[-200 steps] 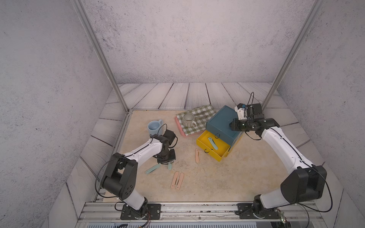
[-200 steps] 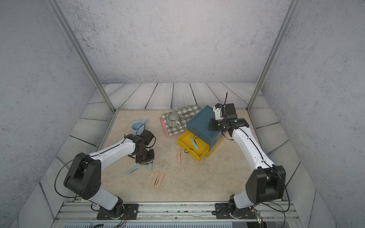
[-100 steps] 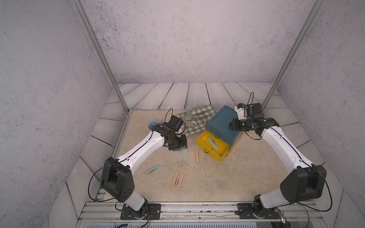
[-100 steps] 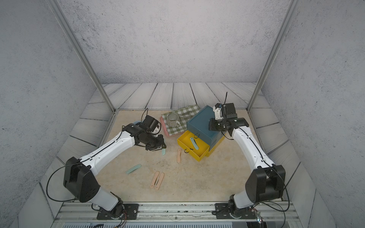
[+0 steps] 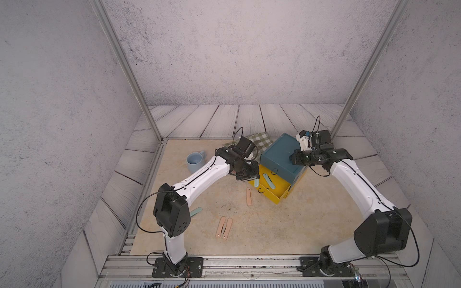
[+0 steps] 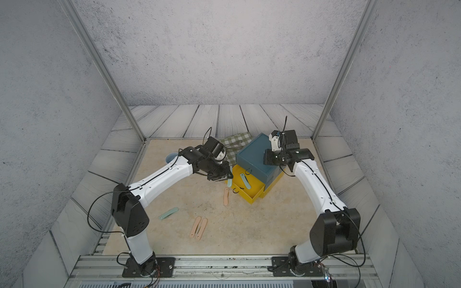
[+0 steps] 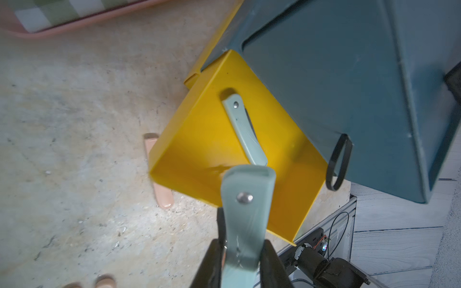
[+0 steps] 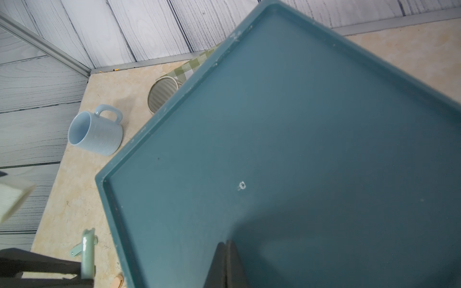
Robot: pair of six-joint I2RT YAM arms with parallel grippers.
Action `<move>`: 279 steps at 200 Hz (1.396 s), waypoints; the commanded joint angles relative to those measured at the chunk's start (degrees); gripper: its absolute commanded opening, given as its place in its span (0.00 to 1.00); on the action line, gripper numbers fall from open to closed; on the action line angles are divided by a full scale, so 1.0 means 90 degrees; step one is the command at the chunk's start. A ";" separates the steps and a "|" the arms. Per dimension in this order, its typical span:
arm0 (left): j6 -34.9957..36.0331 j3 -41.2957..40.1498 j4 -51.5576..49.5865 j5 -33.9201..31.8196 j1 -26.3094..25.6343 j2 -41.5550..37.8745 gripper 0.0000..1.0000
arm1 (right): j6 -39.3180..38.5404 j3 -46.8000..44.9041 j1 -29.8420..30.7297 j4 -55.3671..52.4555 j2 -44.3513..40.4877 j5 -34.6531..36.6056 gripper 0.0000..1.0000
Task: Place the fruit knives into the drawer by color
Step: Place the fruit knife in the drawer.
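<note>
Beige stone-look tabletop (image 5: 311, 224) and grey walls frame the scene in both top views. On the table stands the drawer chest (image 5: 279, 154), teal on top, with one yellow drawer (image 5: 275, 197) standing open toward the arms. The left gripper (image 5: 252, 177) hangs at that drawer's near corner, clamped on a mint-green knife (image 5: 256, 183) that points downward. A second mint knife (image 5: 269, 181) lies inside the drawer. A third mint knife (image 6: 169, 213) lies on the table near the left arm's elbow. One peach knife (image 5: 248, 196) lies just beside the drawer front, and two peach knives (image 5: 220, 227) lie side by side nearer the rail. A blue mug (image 5: 195, 160) stands beyond the left arm. The right gripper (image 5: 292, 157) sits over the chest's top.

From the left wrist, the jaws pinch the mint-green knife partway along, its rivet end out over the yellow drawer's rim. A pink tray (image 7: 82, 23) with checked cloth (image 7: 57, 10) lies farther off.

From the right wrist, the fingers (image 8: 219, 264) are pressed together with nothing between them, low over the teal top; I cannot tell whether they touch it.
</note>
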 commanded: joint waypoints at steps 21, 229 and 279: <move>-0.0180 0.0686 0.0010 0.0017 -0.0291 0.0395 0.14 | -0.0010 -0.0626 0.0008 -0.2062 0.0635 0.0470 0.07; -0.0572 0.0665 0.0546 -0.0026 -0.0454 0.1047 0.13 | -0.0027 -0.0688 0.0021 -0.2023 0.0690 0.0446 0.07; -0.0573 0.0641 0.0586 -0.0011 -0.0451 0.1087 0.13 | -0.0036 -0.0726 0.0012 -0.1998 0.0689 0.0441 0.08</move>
